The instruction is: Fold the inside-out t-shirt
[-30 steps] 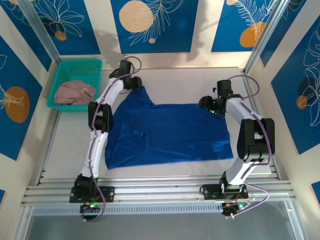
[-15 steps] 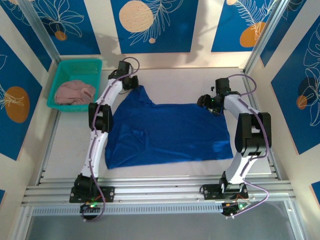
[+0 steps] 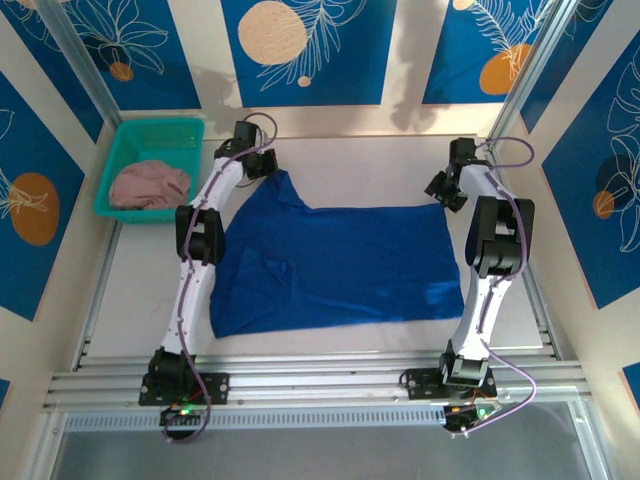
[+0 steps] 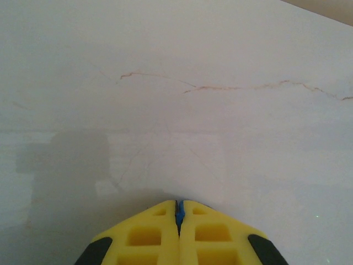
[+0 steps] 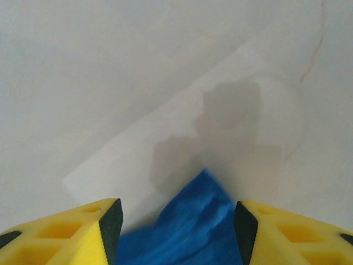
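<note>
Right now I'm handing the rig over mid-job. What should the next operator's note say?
Left gripper: shut on the far-left corner of the t-shirt.
Right gripper: open, jaws either side of the far-right corner, not pinched yet.
The t-shirt lies spread on the table; a pink garment sits in the green basket.
Done: one corner gripped.
Left: close the right gripper, then make the folds.
</note>
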Controlling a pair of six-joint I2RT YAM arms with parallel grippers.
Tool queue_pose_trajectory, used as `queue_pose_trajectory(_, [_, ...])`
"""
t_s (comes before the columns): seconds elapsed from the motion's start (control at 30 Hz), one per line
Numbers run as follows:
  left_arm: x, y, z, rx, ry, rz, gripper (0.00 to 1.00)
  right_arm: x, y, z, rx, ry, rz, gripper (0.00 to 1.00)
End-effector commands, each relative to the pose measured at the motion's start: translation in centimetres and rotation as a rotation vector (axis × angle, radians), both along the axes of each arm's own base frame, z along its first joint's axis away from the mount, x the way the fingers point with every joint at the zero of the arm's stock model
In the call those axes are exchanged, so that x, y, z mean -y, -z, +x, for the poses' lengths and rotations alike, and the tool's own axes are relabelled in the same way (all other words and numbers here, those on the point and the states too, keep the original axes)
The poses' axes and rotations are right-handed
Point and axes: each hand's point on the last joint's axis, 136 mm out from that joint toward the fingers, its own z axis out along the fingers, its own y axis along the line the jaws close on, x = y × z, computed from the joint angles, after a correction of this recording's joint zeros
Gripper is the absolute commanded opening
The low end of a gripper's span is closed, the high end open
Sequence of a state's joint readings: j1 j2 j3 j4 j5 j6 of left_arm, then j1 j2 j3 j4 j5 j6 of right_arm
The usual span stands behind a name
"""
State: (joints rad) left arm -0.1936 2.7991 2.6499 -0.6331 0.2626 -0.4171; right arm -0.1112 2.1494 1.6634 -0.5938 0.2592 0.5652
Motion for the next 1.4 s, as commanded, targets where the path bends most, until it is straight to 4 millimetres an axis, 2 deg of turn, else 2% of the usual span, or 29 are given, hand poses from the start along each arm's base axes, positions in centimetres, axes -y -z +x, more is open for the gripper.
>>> queue_pose_trajectory(0.0, [-0.2, -2.0, 0.4, 0.029, 0.006, -0.034, 0.0, 0.3, 0.8, -0.5, -0.086, 0.014, -0.038, 0.56])
queue_pose_trajectory(0.3, [-0.1, -2.2, 0.3, 0.028, 0.01, -0.041, 0.0, -0.4, 2.4, -0.4, -0.164, -0.037, -0.003, 0.5])
queue_pose_trajectory(0.53, [-0.1, -2.4, 0.2, 0.024, 0.013, -0.041, 0.0, -0.6, 2.7, -0.3, -0.173, -0.054, 0.007, 0.32])
queue_pose_trajectory(0.7, [-0.2, -3.5, 0.3, 0.045, 0.014, -0.037, 0.0, -0.6, 2.7, 0.0, -0.162, -0.07, 0.0, 0.19])
queue_pose_trajectory(0.83, [-0.4, -5.1, 0.3, 0.069, 0.015, -0.03, 0.0, -0.6, 1.7, 0.5, -0.128, -0.093, -0.012, 0.06])
queue_pose_trajectory(0.93, [-0.7, -6.5, 0.1, 0.08, 0.017, -0.026, 0.0, -0.6, 0.6, 0.8, -0.1, -0.115, -0.022, 0.0])
queue_pose_trajectory(1.13, [-0.8, -10.0, -1.1, 0.108, 0.033, -0.027, 0.0, -0.8, -2.3, 0.6, -0.034, -0.171, -0.055, 0.0])
queue_pose_trajectory(1.37, [-1.0, -14.4, -4.8, 0.138, 0.05, -0.046, 0.0, -0.6, -4.6, -2.4, -0.008, -0.209, -0.111, 0.0])
